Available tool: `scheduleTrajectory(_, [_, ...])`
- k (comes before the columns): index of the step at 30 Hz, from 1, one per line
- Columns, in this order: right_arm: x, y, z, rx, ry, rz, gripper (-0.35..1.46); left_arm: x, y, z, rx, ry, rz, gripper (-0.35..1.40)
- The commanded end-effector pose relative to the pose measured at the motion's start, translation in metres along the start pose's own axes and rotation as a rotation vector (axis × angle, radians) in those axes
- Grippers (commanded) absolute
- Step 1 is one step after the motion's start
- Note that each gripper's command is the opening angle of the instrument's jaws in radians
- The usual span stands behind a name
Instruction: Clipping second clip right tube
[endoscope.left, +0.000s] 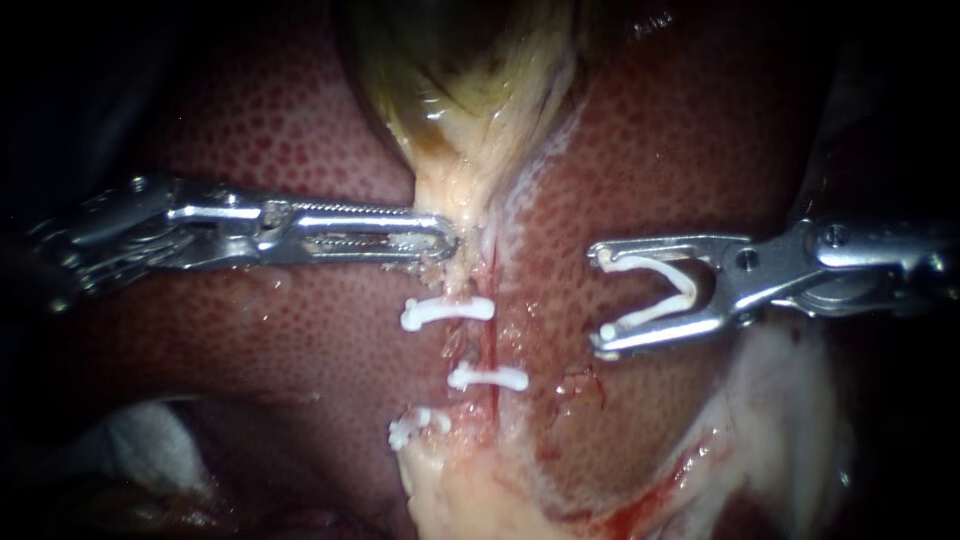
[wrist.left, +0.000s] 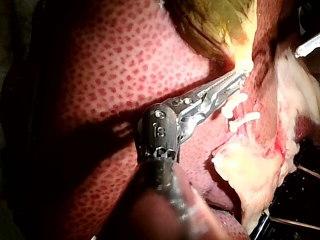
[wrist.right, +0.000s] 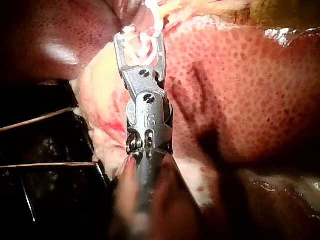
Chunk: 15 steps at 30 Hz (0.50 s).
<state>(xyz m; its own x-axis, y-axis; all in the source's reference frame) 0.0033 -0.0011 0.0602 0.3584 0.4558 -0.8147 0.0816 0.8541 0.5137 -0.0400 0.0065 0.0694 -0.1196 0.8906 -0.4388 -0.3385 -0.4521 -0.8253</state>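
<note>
Both jaws of your right instrument (endoscope.left: 600, 300) stand wide apart, each bearing on one arm of the open white clip (endoscope.left: 686, 288) held between them, loaded and not yet closed. Nothing lies inside that clip. It hangs over bare liver (endoscope.left: 700, 150), well apart from the thin red tube (endoscope.left: 490, 330), on the far side of that tube from your left instrument (endoscope.left: 445, 240). The right wrist view agrees: the spread jaws stop short of the pale strands ahead of them. Your left instrument's jaws are pressed together on the pale neck of the gallbladder (endoscope.left: 460, 80), pinching it just beside the red tube's upper end.

Three closed clips already sit near the red tube. The first set clip (endoscope.left: 447, 311), nearest the left jaws, reaches the tube with one end. The second set clip (endoscope.left: 488, 378) lies across it. The third set clip (endoscope.left: 415, 428) sits off to the left instrument's side of the tube, on the pale stump. You cannot tell whether the first grips the red tube or only the pale strand beside it.

I judge the red tube to be the right tube and the step roughly half done: clip loaded, tissue held. Left for you: carry the open clip across to the red tube, straddle it clear of the set clips, close, and release
</note>
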Motion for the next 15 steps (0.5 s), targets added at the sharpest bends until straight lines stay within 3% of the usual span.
scheduleTrajectory(1, [0.0000, 0.0000, 0.0000, -0.001, -0.001, 0.003, 0.49, 0.0000, 0.0000, 0.0000, -0.001, 0.000, 0.000, -0.35])
scheduleTrajectory(7, [0.0000, 0.0000, 0.0000, -0.001, -0.001, 0.003, 0.49, 0.0004, 0.0001, -0.0009, -0.007, -0.003, -0.002, -0.35])
scheduleTrajectory(12, [0.0000, 0.0001, 0.0001, -0.001, -0.001, 0.003, 0.49, 0.0023, 0.0002, -0.0039, 0.006, 0.002, -0.013, -0.35])
scheduleTrajectory(15, [0.0000, 0.0001, 0.0002, 0.001, 0.000, 0.003, 0.49, 0.0036, 0.0003, -0.0061, 0.008, 0.033, -0.023, -0.35])
